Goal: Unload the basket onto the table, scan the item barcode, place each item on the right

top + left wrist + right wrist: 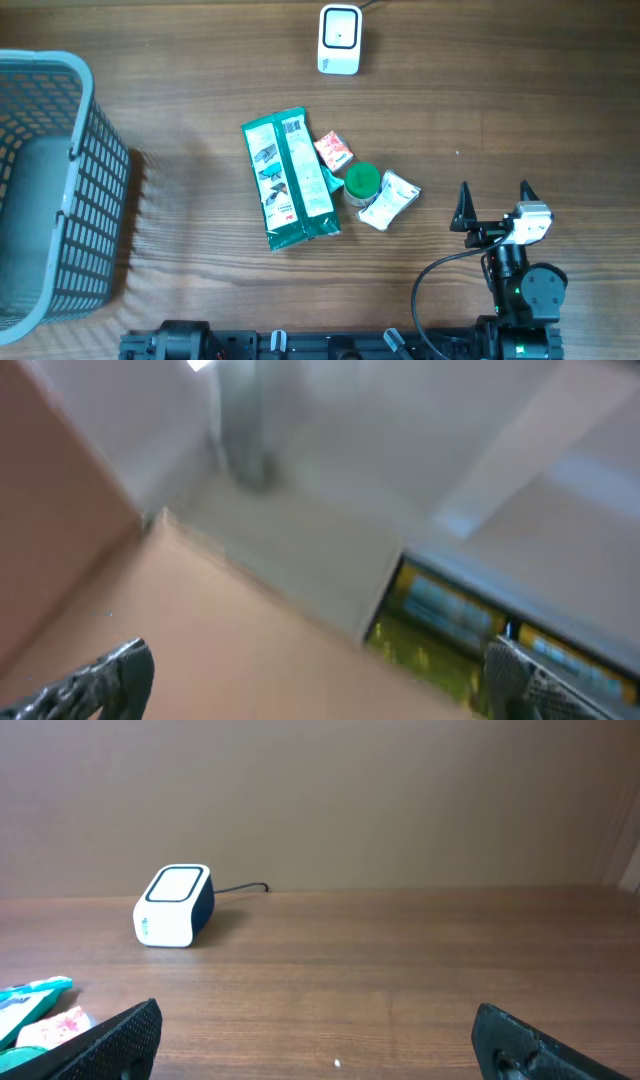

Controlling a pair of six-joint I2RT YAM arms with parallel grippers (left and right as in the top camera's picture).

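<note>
left gripper [315,672] spread, empty, view blurred | green packet [288,180] centre, long axis running away from robot | scanner [339,40] beyond it, well apart | white sachet [390,199] nearest item | right gripper [495,192] spread, empty, sachet lies to its left; judged the nearer arm

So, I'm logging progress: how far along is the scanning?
Nothing looks done: the packet, jar and sachets lie together, away from the scanner. In hand: nothing; the right hand is open and empty, apart from them. Left: pick an item and show its barcode to the scanner.
</note>
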